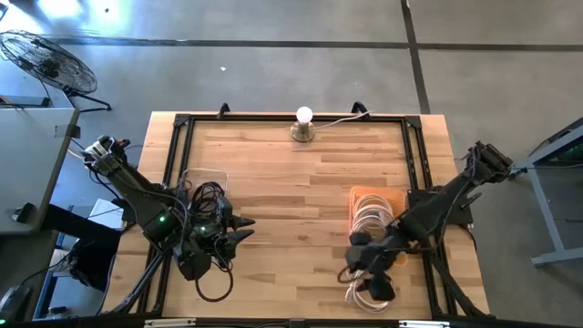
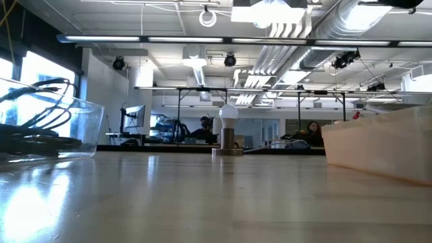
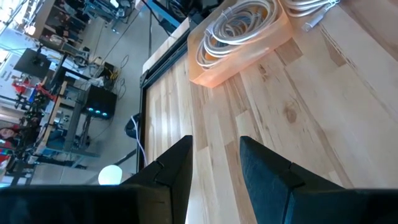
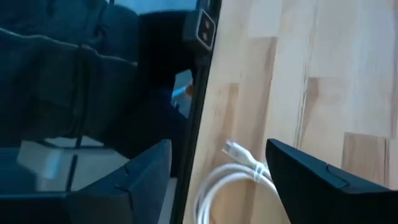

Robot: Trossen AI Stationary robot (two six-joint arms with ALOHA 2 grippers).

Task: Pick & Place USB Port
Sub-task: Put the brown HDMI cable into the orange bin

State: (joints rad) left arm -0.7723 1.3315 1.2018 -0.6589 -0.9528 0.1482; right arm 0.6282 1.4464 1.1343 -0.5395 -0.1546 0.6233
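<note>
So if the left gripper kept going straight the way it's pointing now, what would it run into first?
Probably nothing close: the left gripper, open and empty, points across bare wooden table. The first thing ahead looks like the orange bin of white cables near the right gripper, though depth is unclear.

The left gripper [image 1: 244,228] hovers low with its fingers [image 3: 264,171] parted and nothing between them. The right gripper [image 1: 349,269] hangs with fingers [image 4: 311,177] spread wide.
</note>
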